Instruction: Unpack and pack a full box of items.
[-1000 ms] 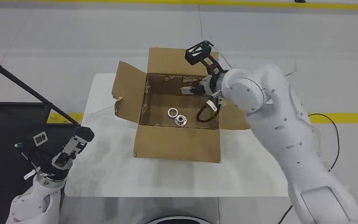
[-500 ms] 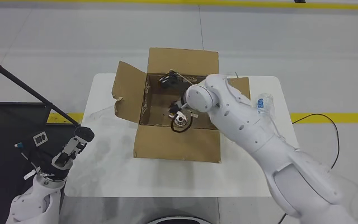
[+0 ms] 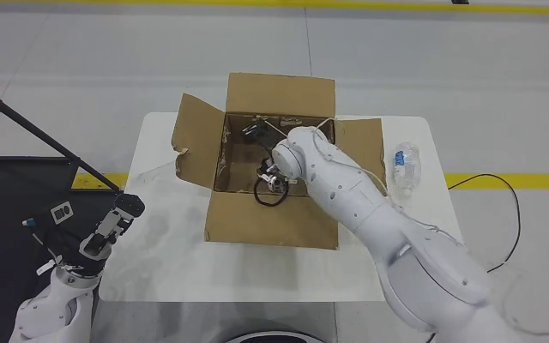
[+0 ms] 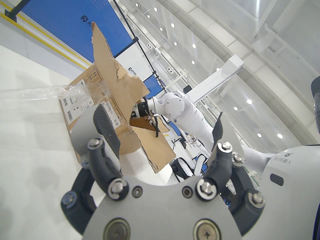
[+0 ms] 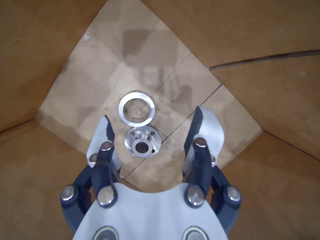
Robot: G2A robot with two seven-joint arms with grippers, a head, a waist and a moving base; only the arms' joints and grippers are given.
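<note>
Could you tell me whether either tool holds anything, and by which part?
Nothing is held. The right tool hangs open inside the box over the flanged hub; the left tool is open and empty.

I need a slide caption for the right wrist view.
Open right gripper over a flanged hub and metal ring inside the cardboard box.

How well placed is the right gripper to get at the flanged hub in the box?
Probably yes: the right gripper hangs open inside the cardboard box above the flanged hub. Nothing covers it, though a metal ring lies close beside.
</note>
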